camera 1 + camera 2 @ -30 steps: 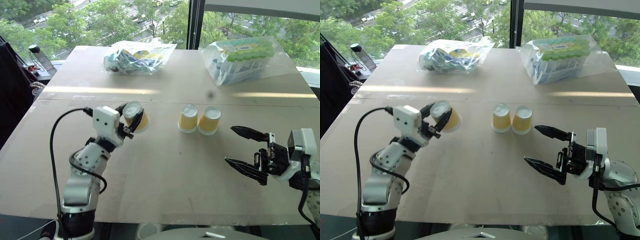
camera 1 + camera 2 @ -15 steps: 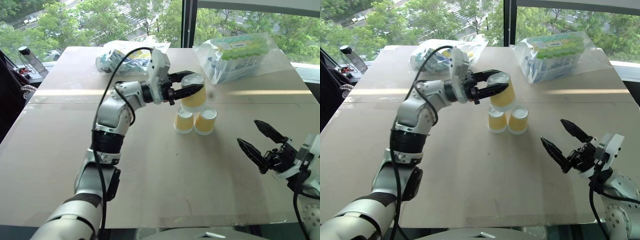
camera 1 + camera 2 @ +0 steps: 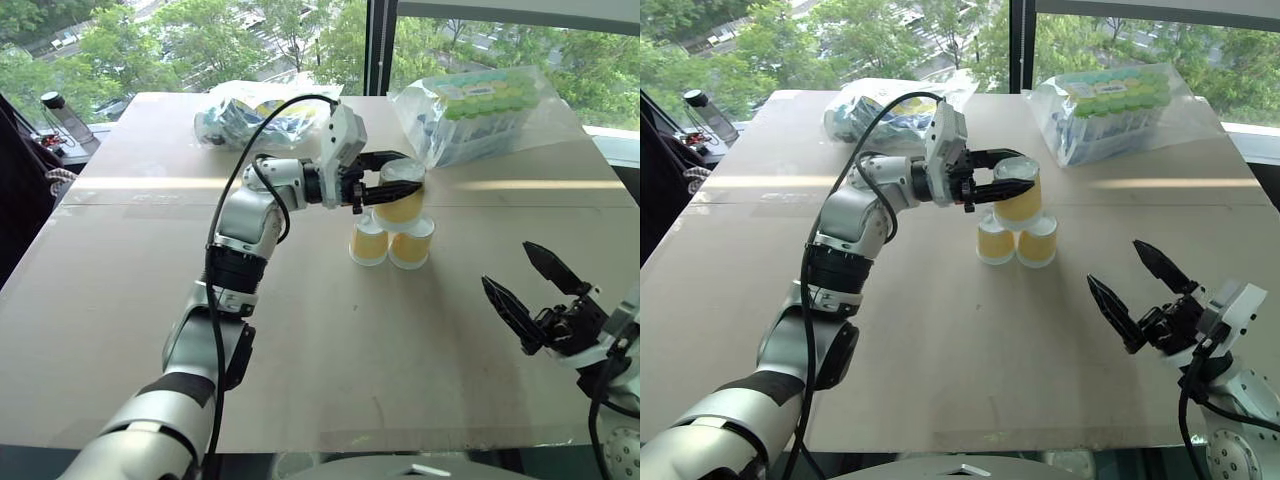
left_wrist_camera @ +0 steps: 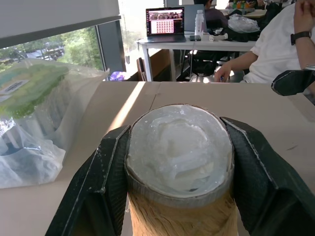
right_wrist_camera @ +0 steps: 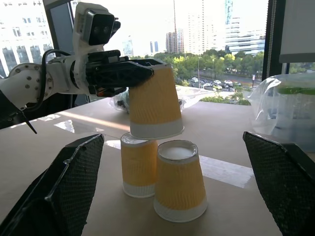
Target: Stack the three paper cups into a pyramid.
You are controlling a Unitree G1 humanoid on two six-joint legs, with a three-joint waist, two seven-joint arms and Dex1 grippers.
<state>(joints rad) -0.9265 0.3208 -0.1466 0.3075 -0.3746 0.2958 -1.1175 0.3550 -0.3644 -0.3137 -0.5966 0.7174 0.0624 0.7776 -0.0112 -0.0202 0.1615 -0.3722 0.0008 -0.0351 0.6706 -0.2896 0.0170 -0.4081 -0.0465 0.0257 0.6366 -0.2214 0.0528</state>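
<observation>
At 4 o'clock on the table, nearest the robot, the right gripper is seen hovering w/ jaws spread wide and nothing held, well apart from the cups. Toward 12 o'clock from it, mid-table, two base cups are stood upside down side by side, touching or nearly so. Just above them the third cup is clamped, also inverted, by the left gripper, which is reached in level from 9 o'clock. At the far edge, a bag of blue and yellow packets is lying at 11 o'clock and a bag of green-topped packs at 1 o'clock. Risk, as judged: the top cup appears tilted and sat roughly over the seam; if let go like this it could be tipped off, or a base cup nudged by the fingers on opening, so the pyramid would be lost. Levelling seems needed first. From the right wrist view the low side-on angle is given: the rim of the held cup is seen just over or resting on the rear base cup, tilt obvious, which the head views hardly show. From the left wrist view the white cup bottom is shown wedged between both black fingers, plus a person's arm seated beyond, but the base cups are hidden.
</observation>
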